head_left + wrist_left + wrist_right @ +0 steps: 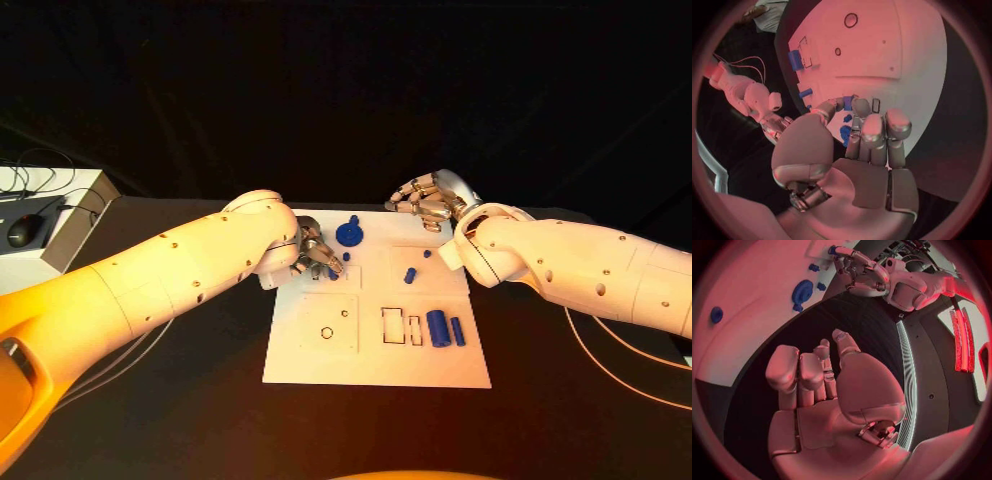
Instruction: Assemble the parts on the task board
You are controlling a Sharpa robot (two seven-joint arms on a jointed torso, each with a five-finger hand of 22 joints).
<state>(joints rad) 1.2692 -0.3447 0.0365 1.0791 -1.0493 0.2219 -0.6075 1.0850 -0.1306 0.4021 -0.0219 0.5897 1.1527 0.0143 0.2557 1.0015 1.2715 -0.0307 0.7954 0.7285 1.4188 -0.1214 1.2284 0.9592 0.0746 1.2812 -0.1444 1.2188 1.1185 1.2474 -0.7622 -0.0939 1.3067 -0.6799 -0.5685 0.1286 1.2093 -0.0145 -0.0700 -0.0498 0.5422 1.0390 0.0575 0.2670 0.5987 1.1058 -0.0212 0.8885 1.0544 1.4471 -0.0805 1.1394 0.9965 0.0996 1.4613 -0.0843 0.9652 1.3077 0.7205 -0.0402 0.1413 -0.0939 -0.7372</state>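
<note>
In the head view the board (378,345) lies in the middle of the table (173,410). The left hand (320,258) is over the board's far left corner and pinches a small blue part (332,271) in its fingertips. The right hand (430,198) hovers just past the far edge, fingers loosely apart, holding nothing. A round part (351,234) lies near the far edge, a peg (410,275) in the middle, and two cylinders (446,329) stay by the right edge.

In the left wrist view the left hand (856,145) holds the part (847,103) between thumb and fingers over the board (898,55).

In the right wrist view the right hand (820,385) is empty over the table (861,320), fingers curled.
</note>
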